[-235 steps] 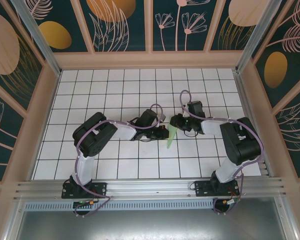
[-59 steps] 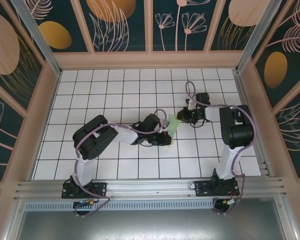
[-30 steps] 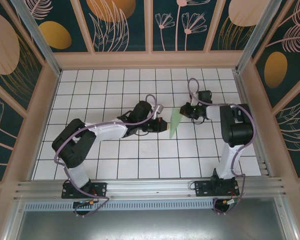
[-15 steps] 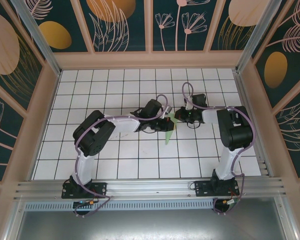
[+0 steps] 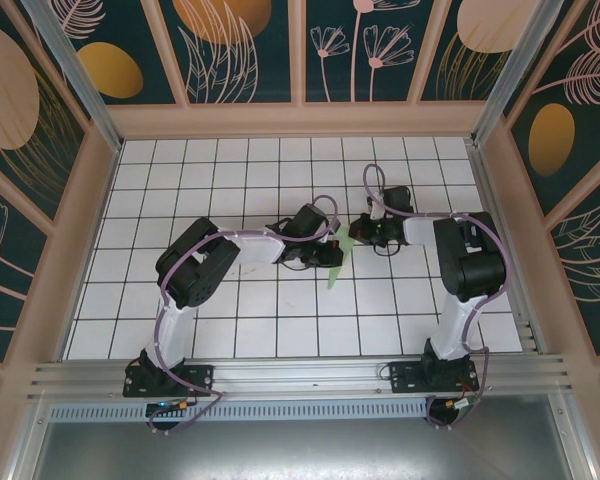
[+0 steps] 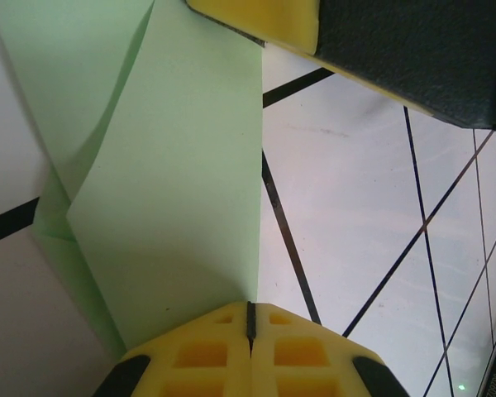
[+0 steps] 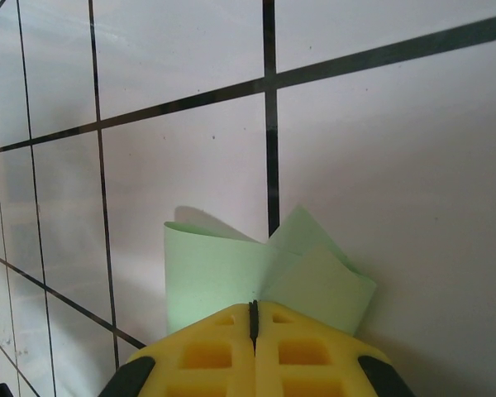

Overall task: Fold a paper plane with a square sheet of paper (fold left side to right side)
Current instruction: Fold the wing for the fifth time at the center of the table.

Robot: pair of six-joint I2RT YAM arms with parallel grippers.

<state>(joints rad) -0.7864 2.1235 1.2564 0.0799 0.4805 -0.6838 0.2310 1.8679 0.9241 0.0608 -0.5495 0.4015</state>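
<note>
The square sheet of paper is creased into a narrow pale mint-green dart, the paper plane [image 5: 334,274], near the middle of the tiled floor. Its point faces the near edge. My left gripper [image 5: 329,256] is shut on its left side. My right gripper [image 5: 352,240] is shut on its far end. In the left wrist view the folded paper plane [image 6: 165,190] runs up from my shut left gripper [image 6: 249,308] to the right gripper's yellow fingers [image 6: 256,16]. In the right wrist view two overlapping flaps of the paper plane [image 7: 231,273] stick out of my shut right gripper [image 7: 253,308].
The white tiled floor [image 5: 230,320] with black grid lines stretches round both arms. Wooden walls [image 5: 300,120] close the far side and both flanks. An aluminium rail [image 5: 300,375] carrying the arm bases runs along the near edge.
The paper looked like a wider triangle a second ago and is now a narrower sliver, shifted slightly nearer and left. The left arm's elbow swung inward; both grippers are now shut on the paper.
</note>
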